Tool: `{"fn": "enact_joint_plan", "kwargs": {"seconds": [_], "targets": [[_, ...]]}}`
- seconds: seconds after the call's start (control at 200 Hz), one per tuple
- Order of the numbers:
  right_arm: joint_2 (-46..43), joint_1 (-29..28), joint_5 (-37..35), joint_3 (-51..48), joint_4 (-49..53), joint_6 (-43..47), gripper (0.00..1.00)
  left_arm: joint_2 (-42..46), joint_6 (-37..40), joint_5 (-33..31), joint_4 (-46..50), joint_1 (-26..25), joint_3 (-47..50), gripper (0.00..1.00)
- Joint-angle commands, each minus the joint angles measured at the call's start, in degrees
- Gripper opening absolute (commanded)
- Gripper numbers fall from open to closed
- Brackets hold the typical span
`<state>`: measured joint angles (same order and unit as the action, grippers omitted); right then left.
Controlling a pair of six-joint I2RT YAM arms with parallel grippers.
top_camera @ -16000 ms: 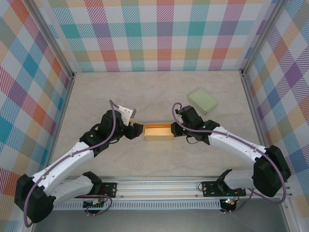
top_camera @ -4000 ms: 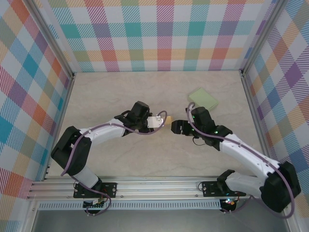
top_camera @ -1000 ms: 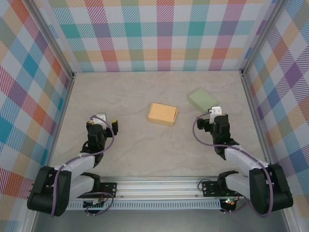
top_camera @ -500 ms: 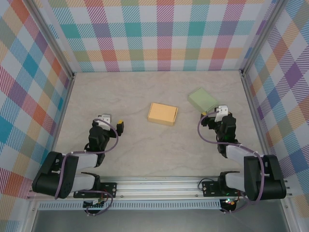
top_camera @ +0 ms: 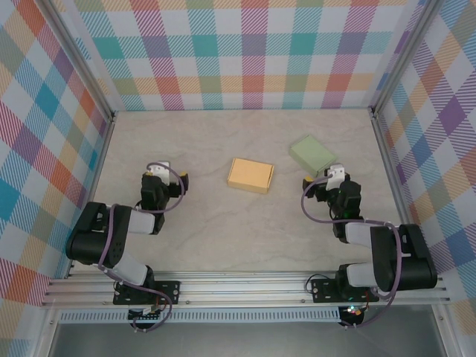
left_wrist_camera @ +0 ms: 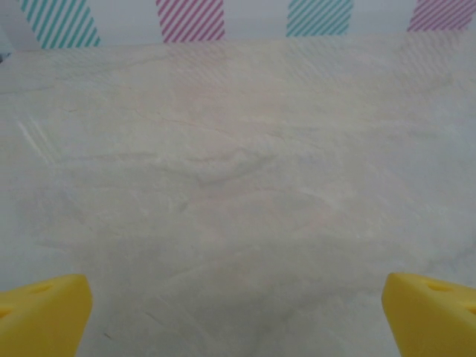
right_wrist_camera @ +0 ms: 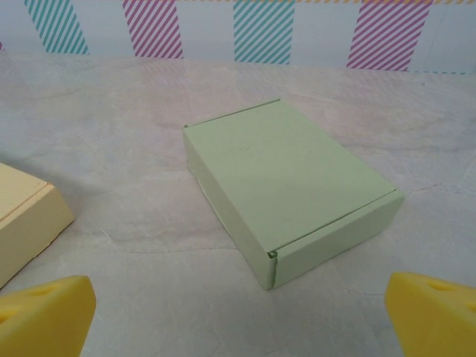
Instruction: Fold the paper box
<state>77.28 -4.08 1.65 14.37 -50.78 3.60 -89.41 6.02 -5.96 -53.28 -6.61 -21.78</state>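
Orange box: folded shut, task judged done, nothing left.
Lay closed at mid-worktop, green box toward the right edge; left gripper and right gripper gaped wide, empty, well apart from it.

Matt, smooth card on the pale green rectangular paper box straight ahead of the right claw, with crisp folded edges. Same dull card finish on the flat yellow-orange paper box ahead and to that claw's left. Smooth, faintly sheened finish on the marble-look beige counter ahead of the left claw. Matt plastic on the yellow fingertips.
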Motion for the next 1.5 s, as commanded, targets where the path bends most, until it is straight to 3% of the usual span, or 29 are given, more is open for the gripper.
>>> {"fn": "enact_joint_plan", "kwargs": {"seconds": [0.0,0.235,0.445,1.495], "targets": [[2.7,0.3,2.8,1.1,-4.4,1.5,1.0,0.0,-1.9,2.4,4.5,1.4,-0.8,1.0],[10.5,1.9,5.1,3.0,-8.3,0.5,1.0,-0.4,-3.4,5.9,6.6,3.5,-2.2,1.0],[10.7,5.1,3.3,9.4,3.7,-4.6,1.0,-0.4,-4.2,6.2,7.3,4.3,-2.6,1.0],[10.8,5.1,4.8,9.3,3.4,-3.9,1.0,-0.5,-4.0,6.1,7.2,4.1,-2.6,1.0]]}}
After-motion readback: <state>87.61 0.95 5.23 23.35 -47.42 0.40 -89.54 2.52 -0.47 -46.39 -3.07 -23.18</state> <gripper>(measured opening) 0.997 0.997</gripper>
